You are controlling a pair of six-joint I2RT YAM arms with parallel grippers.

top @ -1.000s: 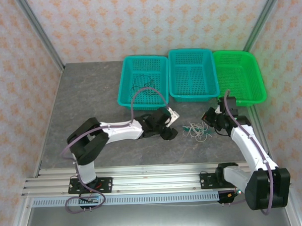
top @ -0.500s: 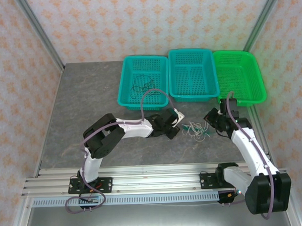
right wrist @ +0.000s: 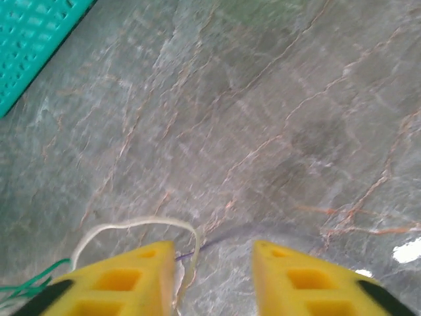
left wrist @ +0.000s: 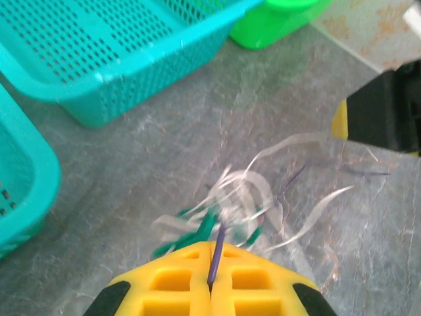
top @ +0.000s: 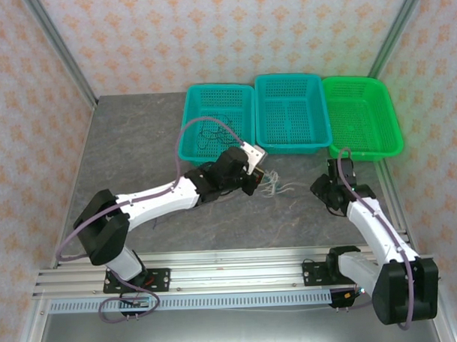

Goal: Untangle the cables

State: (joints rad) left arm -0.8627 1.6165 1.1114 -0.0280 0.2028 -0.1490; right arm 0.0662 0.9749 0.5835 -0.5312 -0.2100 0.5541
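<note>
The cables [top: 278, 186] hang in the air from the left hand [top: 260, 177], with one strand running in between its fingers [left wrist: 171, 283]. The right hand [top: 321, 190] stands to their right, a little apart, so the cables hang between the two hands. In the right wrist view, one loop lies just beside a finger [right wrist: 118, 276]. Three baskets stand side by side beyond both hands. The left basket [top: 218, 87] is just behind the left hand, and a wire [top: 210, 131] lies in it. The middle basket [top: 287, 77] is beyond the cables. The right basket [top: 358, 79] is behind the right hand.
</note>
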